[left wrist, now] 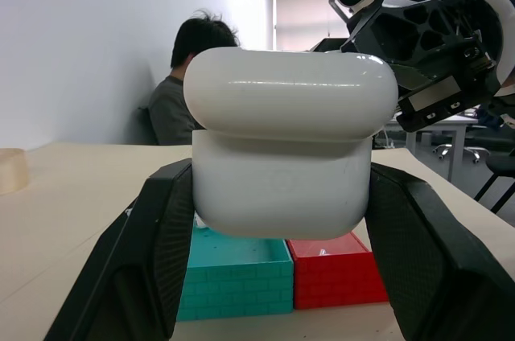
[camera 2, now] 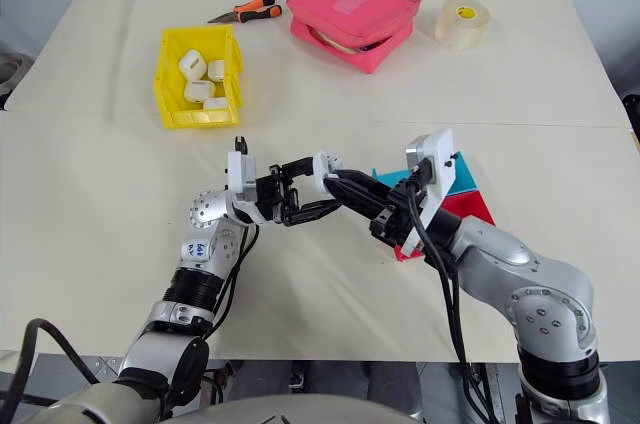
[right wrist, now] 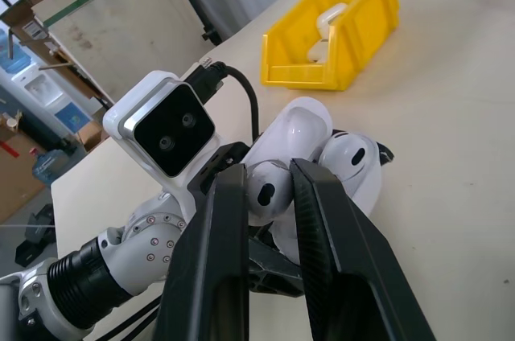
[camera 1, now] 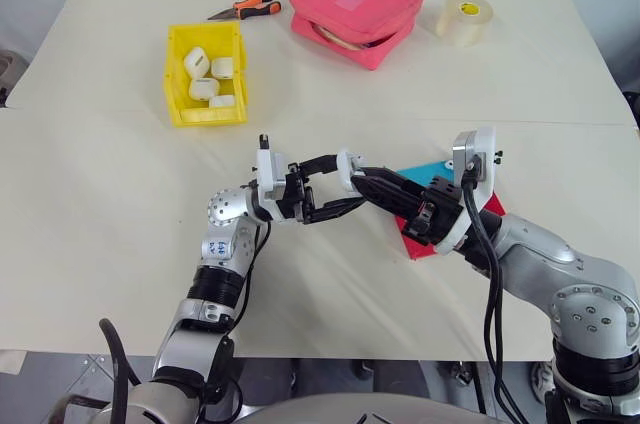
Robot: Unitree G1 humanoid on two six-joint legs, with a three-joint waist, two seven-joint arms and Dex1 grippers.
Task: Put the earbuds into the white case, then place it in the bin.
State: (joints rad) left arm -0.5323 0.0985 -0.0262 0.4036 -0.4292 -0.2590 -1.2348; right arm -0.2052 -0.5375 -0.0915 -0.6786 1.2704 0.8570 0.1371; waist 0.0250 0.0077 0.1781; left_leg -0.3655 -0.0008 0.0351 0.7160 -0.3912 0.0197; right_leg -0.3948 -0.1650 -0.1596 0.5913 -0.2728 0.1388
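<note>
- My left gripper [left wrist: 278,269] is clamped on the white case [left wrist: 283,184], upright between the fingers, lid raised.
- My right gripper [right wrist: 269,192] pinches an earbud [right wrist: 264,195] right at that opening.

This looks like a lab or workshop room. Behind the cream-covered table [camera 1: 120,244] a person [left wrist: 181,88] sits against a plain white wall, with desks and office chairs [left wrist: 499,172] further back, and beside the table stand large plywood crates [right wrist: 121,27].
</note>
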